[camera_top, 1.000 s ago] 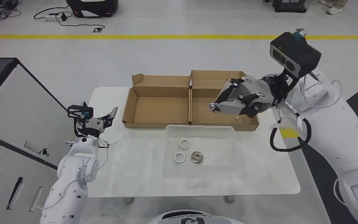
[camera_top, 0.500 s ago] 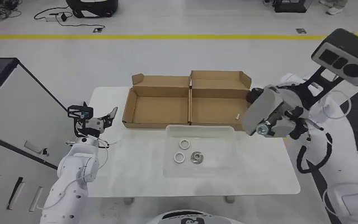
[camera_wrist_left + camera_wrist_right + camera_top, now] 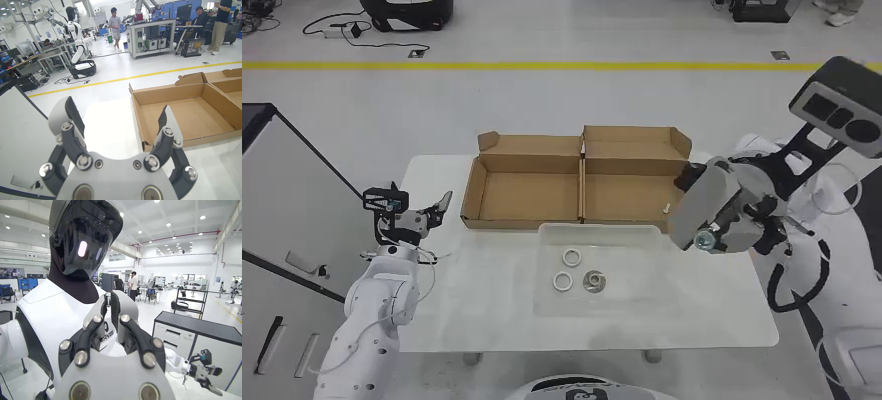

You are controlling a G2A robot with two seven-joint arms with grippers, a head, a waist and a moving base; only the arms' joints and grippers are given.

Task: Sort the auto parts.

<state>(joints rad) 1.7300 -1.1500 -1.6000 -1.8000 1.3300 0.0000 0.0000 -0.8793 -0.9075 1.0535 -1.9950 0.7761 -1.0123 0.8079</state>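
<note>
left jaws stand wide open and hold nothing, at the left edge of the surface (image 3: 472,300), near the left cardboard box (image 3: 185,117). right jaws are closed on a small threaded metal part (image 3: 108,299), raised just beside the right cardboard box (image 3: 627,197). two white rings (image 3: 563,282) and a metal disc (image 3: 593,282) lie in the clear tray (image 3: 597,228).
</note>
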